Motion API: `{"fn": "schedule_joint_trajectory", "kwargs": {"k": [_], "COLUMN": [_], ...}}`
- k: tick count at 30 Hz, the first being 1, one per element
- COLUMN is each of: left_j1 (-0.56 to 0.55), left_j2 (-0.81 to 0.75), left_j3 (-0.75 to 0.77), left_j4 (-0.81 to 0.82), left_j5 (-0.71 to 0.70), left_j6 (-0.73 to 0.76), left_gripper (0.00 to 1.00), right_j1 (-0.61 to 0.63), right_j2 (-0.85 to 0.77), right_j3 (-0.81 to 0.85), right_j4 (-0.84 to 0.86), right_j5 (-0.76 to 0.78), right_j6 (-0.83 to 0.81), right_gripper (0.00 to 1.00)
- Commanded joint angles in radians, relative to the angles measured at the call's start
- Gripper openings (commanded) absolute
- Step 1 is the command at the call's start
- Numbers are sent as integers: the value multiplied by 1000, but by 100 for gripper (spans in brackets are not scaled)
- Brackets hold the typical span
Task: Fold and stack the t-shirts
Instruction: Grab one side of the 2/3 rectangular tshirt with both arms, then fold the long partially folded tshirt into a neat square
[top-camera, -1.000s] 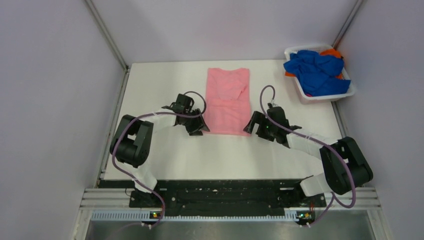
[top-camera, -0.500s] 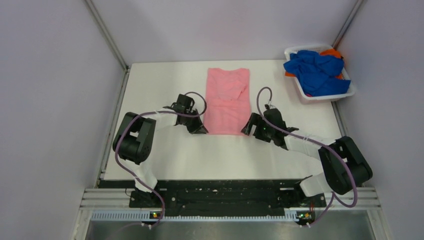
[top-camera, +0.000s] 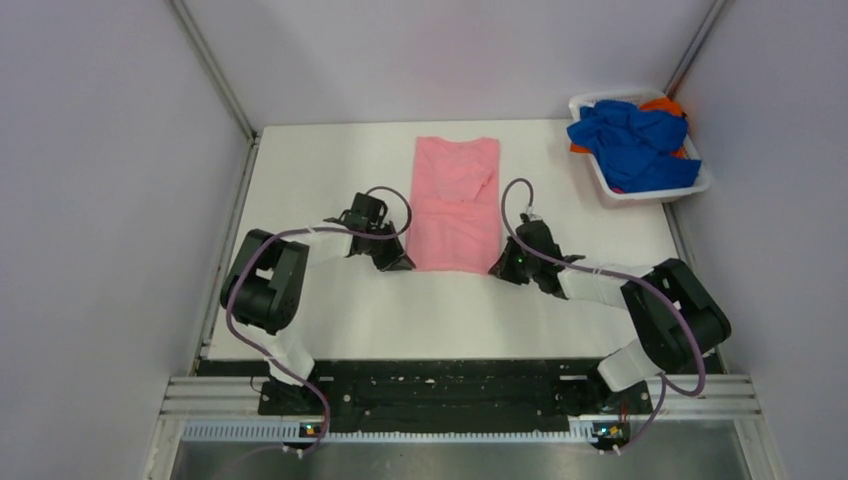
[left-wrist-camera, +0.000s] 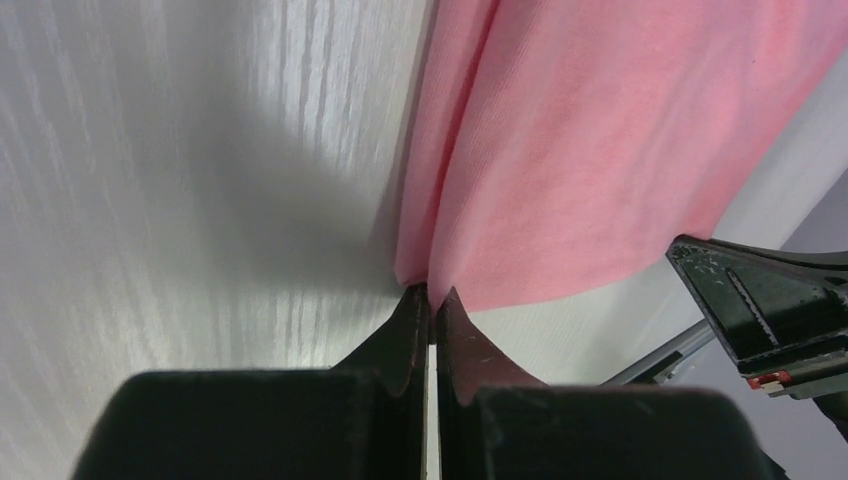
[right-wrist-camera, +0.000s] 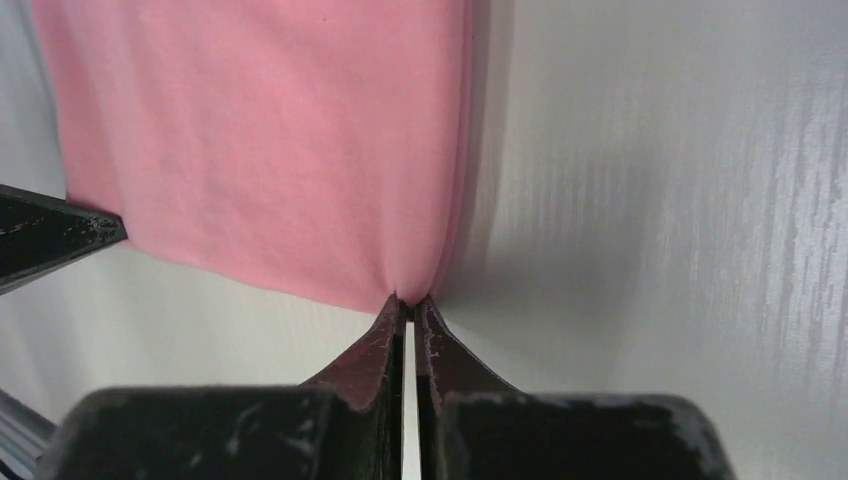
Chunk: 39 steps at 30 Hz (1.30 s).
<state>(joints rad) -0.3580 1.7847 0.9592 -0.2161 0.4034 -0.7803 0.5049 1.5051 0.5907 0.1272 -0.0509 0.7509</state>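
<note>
The pink t-shirt (left-wrist-camera: 600, 130) is matt fine-knit cloth, the table (left-wrist-camera: 150, 200) smooth and streaked

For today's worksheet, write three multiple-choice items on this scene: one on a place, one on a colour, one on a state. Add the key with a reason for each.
1. The basket stands at the table's
A. far right corner
B. near left corner
C. centre

2. The shirt laid flat is
A. blue
B. pink
C. white

3. The left claw and right claw are
A. both open above the shirt
B. both inside the basket
C. each shut on a near corner of the shirt

Key:
1 A, the top view shows the basket at the far right edge.
2 B, every view shows pink cloth.
3 C, each wrist view shows the fingertips pinched together on a hem corner.
</note>
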Motion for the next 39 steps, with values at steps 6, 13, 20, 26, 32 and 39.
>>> {"fn": "schedule_joint_trajectory", "kwargs": {"k": [6, 13, 20, 26, 32, 39], "left_j1": [-48, -58, -57, -58, -56, -48], "left_j2": [-350, -785, -980, -901, -712, -499], "left_j3": [-186, -260, -213, -154, -38, 118], "left_j4": [-129, -338, -345, -253, -165, -132], "left_j5": [-100, -172, -233, -234, -243, -259], "left_j6": [22, 30, 34, 41, 86, 121], "left_gripper": [0, 0, 0, 0, 0, 0], "right_j1": [56, 82, 81, 21, -97, -188], "right_j2": [-243, -562, -678, -667, -656, -571], "right_j3": [-73, -101, -89, -88, -119, -74], "right_j4": [-66, -188, -84, -67, -13, -9], "right_j5": [-337, -679, -751, -704, -703, -665], "right_j6": [-80, -88, -6, 26, 58, 13], "right_gripper": [0, 0, 0, 0, 0, 0]}}
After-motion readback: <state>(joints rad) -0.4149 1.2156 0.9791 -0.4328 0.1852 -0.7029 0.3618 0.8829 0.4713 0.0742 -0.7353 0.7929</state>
